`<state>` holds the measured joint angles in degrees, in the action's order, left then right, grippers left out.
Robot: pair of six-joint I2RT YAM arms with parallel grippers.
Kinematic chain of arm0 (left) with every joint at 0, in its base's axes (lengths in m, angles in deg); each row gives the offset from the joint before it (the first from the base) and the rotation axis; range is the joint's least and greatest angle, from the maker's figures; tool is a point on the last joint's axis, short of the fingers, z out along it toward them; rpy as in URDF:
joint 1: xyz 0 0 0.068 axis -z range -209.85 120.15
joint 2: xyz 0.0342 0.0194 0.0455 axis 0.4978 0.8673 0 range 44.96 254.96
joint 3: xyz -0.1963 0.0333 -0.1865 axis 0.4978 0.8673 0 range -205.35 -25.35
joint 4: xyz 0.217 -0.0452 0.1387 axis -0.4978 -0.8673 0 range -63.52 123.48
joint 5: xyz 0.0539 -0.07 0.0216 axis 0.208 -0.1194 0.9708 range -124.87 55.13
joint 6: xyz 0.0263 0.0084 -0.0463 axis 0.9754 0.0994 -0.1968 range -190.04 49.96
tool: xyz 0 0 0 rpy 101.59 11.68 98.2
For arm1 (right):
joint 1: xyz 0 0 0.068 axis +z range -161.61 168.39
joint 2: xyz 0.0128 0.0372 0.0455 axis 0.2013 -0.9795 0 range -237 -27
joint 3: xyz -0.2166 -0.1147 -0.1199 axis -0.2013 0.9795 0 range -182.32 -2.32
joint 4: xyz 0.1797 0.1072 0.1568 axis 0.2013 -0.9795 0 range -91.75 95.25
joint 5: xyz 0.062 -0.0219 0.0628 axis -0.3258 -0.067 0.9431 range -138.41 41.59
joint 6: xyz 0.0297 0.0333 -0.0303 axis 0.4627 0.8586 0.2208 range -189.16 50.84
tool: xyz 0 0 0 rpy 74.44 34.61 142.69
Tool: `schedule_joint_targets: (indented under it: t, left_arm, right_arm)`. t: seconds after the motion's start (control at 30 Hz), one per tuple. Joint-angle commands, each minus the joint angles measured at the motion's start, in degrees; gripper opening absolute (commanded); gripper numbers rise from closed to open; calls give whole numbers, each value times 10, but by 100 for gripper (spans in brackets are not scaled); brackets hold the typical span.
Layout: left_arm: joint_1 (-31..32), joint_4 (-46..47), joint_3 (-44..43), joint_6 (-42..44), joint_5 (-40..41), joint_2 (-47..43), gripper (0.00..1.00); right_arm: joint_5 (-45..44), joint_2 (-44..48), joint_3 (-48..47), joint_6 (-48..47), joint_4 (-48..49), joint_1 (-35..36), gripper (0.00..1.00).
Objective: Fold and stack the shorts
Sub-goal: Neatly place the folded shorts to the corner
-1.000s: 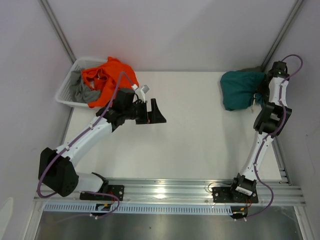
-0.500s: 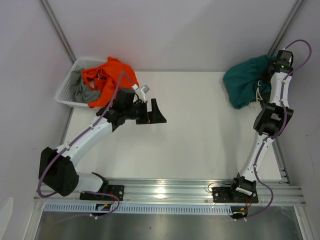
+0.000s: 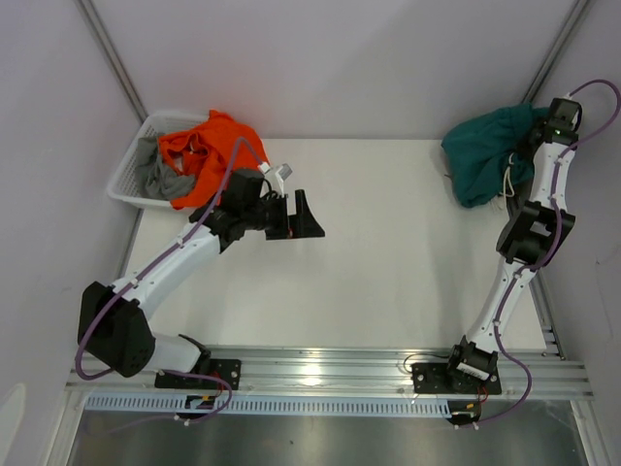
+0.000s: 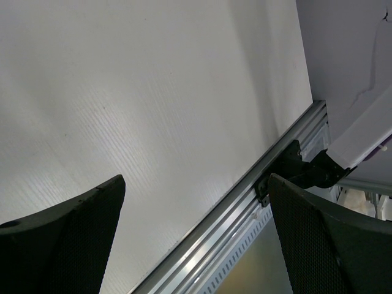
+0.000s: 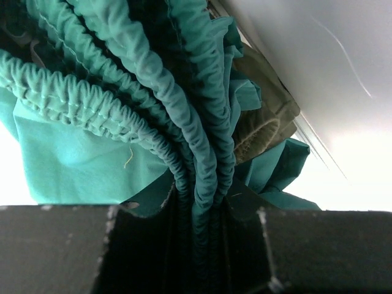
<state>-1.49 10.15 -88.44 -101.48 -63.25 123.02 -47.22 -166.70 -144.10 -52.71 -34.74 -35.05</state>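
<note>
The teal-green shorts [image 3: 482, 153] hang bunched at the table's far right corner, with the off-white cord [image 3: 506, 181] dangling below them. My right gripper [image 3: 539, 122] is shut on their gathered waistband [image 5: 205, 153]. In the right wrist view the elastic folds run down between the jaws of the right gripper [image 5: 199, 214]. The olive-green shorts [image 5: 269, 113] show behind the teal cloth there, against the wall. My left gripper [image 3: 303, 216] hovers open over the left-middle of the table, nothing between its fingers [image 4: 73, 233].
A white basket [image 3: 129, 167] at the far left corner holds an orange garment [image 3: 209, 146] and a grey cloth [image 3: 165, 181]. An aluminium rail [image 3: 320, 374] runs along the near edge; it also shows under the left gripper [image 4: 196, 184].
My right gripper has risen and moved back toward the right corner, lifting the waistband of the teal shorts. The left arm has stayed still.
</note>
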Motion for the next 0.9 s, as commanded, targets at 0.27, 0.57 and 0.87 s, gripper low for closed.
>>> schedule_joint_targets:
  t: [0.27,0.57,0.87]
  left_arm:
    - [3,-8,-12,12,-17,-10,99]
    - [3,-19,-1,23,-20,-14,99]
    - [3,-8,-17,16,-30,9,99]
  right_arm:
    - [-124,-67,2,27,63,8,0]
    - [-160,-121,44,-20,36,35,4]
    - [-138,-108,52,-79,19,73,3]
